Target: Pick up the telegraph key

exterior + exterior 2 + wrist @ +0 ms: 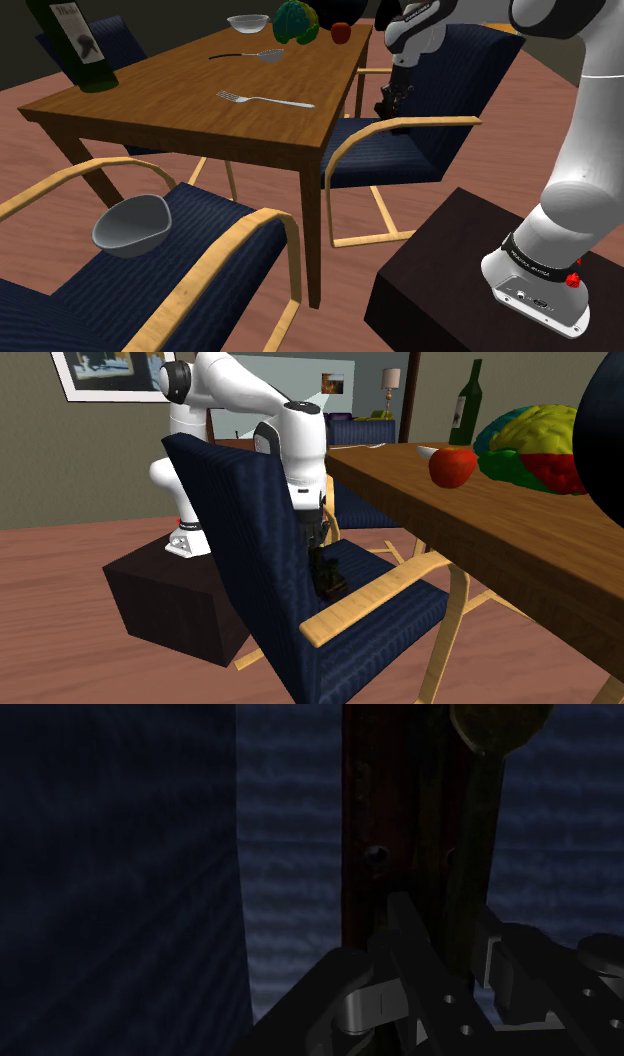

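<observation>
Reaching down into the navy-blue upholstered armchair with pale bentwood arms [400, 614], the white arm holds its black hand [320, 552] low at the seat's back edge, close to the backrest. There sits the target: a dark reddish-brown telegraph key with a brass knob [330, 584], small and easy to lose against the dark cloth. In the wrist view, the two fingers [405, 939] flank the key's slim lever and look pressed onto it, with no gap showing on either side, so the hand reads as clamped on the key. The approach and the closing look done. What is left is the lift itself: from the second exterior view the key seems level with the seat cushion, not clearly off it. The grip on that narrow lever looks thin, so a twist on the way up is the risk.
</observation>
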Available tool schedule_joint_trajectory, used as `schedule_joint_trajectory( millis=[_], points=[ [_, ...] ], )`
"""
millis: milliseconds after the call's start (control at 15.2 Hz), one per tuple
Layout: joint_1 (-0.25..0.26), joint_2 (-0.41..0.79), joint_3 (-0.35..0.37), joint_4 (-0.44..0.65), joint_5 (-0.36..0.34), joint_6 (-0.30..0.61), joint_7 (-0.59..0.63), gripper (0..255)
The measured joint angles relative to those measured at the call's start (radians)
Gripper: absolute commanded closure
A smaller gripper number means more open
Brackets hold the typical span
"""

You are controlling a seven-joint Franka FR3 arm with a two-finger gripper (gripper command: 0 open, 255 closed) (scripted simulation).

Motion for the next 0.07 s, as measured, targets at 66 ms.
schedule_joint_trajectory(
  millis=[66],
  points=[
    [0.001,-0.004,0.000,0.002,-0.001,-0.005,0.002,255]
  ],
)
